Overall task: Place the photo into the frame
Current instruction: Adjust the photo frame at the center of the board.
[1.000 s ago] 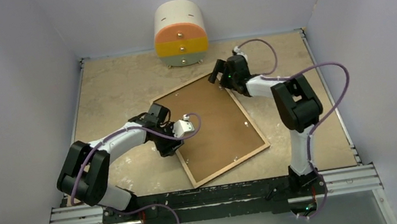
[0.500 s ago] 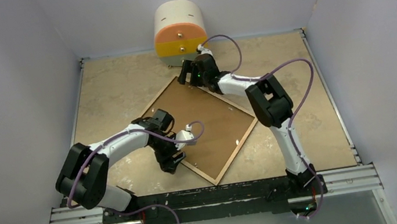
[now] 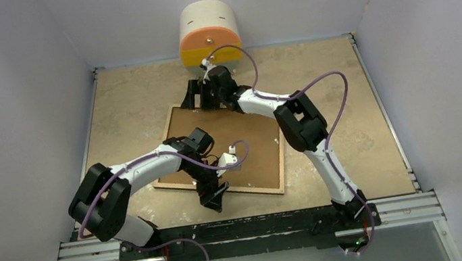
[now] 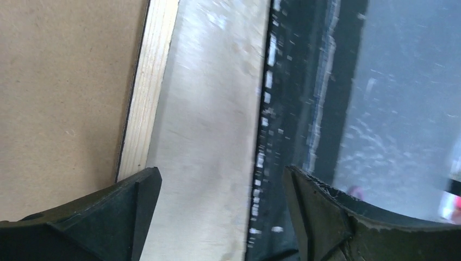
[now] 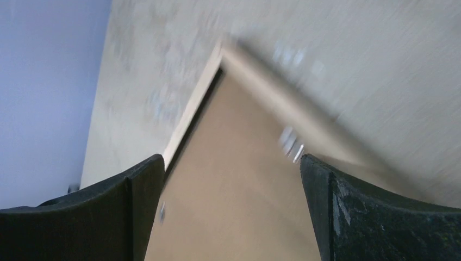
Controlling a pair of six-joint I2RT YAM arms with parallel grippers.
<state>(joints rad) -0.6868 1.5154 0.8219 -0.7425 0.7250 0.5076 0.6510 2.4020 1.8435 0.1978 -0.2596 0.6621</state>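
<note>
The left gripper (image 4: pixel 220 179) has spread its fingers, empty now beside the near rim of the frame (image 3: pixel 281 157), which has swung round. The right gripper (image 3: pixel 200 97) gapes empty over its far-left corner. The frame lies back-up, backing board (image 3: pixel 257 140) in; the photo is out of sight, perhaps already underneath.

Your left arm (image 3: pixel 143 163) and right arm (image 3: pixel 331 171) are white links between chunky black joint housings, each trailed by a looping purple cable (image 3: pixel 345 87). Your jaws are matte black wedges, scuffed at the edges.
</note>
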